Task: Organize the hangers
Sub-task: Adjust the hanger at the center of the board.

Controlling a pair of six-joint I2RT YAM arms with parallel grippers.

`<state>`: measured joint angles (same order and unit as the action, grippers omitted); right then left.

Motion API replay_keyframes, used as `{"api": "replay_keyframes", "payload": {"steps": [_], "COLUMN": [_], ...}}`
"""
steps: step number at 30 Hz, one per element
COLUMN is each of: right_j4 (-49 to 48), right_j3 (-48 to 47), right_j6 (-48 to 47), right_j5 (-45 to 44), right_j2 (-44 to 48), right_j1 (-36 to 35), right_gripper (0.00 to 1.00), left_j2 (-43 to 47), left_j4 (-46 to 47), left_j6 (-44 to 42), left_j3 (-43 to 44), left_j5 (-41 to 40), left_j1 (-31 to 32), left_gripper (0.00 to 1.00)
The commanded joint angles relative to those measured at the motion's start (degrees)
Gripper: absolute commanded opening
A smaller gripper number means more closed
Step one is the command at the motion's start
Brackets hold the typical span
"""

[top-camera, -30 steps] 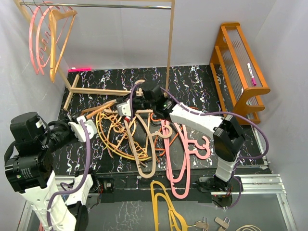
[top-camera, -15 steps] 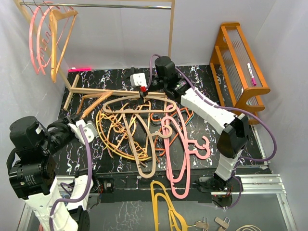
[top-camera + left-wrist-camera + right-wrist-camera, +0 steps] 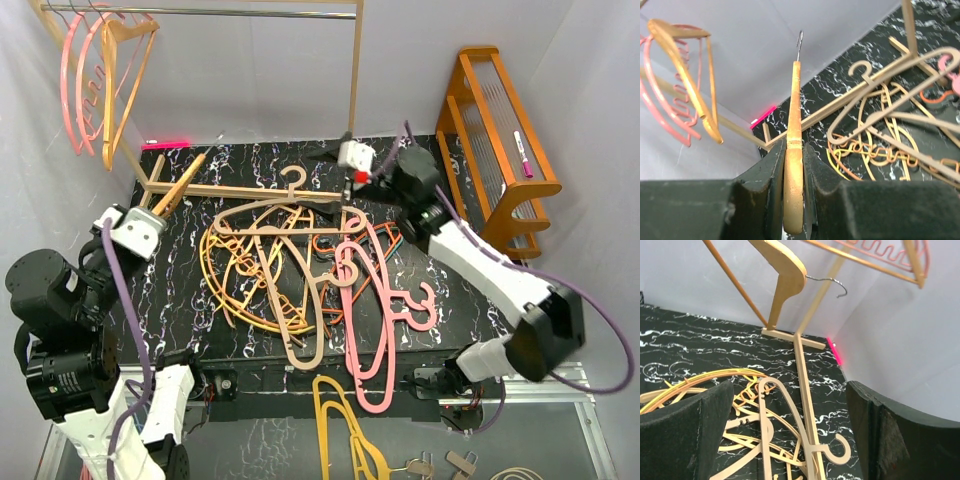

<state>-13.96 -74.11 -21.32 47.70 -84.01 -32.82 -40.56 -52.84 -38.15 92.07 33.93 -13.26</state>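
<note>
1. One black marbled mat (image 3: 180,330) lies beneath both grippers. The top view shows it whole, each wrist view only a patch.
2. One wooden rack (image 3: 352,90) rises beyond the grippers. From above, its upright stands just beyond the right gripper (image 3: 790,390), and its floor beam (image 3: 250,190) runs across between that gripper and the left gripper (image 3: 793,160).
3. One orange slatted stand (image 3: 495,120), seen only from above, sits well off to the right gripper's right.
4. Roughly eight tangled hangers (image 3: 290,290) in tan, yellow-orange, pink, salmon, orange and teal lie on the mat. They are below the right gripper and right of the left one, and overlap too much for a firm count.
5. About four hung hangers (image 3: 85,80), pink and wood-tan, hang on the rail above and left of the left gripper. The right wrist view catches only their lower edge.
6. One wooden hanger (image 3: 794,100) is pinched edge-on between the left gripper's narrow-set fingers and points away from them. Its wire hook is plain in both wrist views and faint from above, where the hanger overlaps the rack's foot.
7. One mustard-yellow hanger (image 3: 340,425) lies off the mat's near edge behind both grippers, visible in the top view only.
8. The right gripper's fingers stand wide apart with nothing between them.
9. One pink marker (image 3: 521,152) rests on the stand.
</note>
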Motion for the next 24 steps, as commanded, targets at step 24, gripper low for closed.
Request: {"api": "replay_keyframes", "payload": {"steps": [24], "right_j4": [-56.34], "right_j3": [13.90], "right_j6": [50.48], "right_j5": [-17.46], "right_j2": [-9.93], "right_j1": [-0.41], "right_gripper": [0.98], "left_j2": [7.91], "left_j4": [22.83], "left_j6": [30.81], "left_j3": [-1.88], "left_j5": [-14.62], "left_j1": [5.91], "left_gripper": [0.00]}}
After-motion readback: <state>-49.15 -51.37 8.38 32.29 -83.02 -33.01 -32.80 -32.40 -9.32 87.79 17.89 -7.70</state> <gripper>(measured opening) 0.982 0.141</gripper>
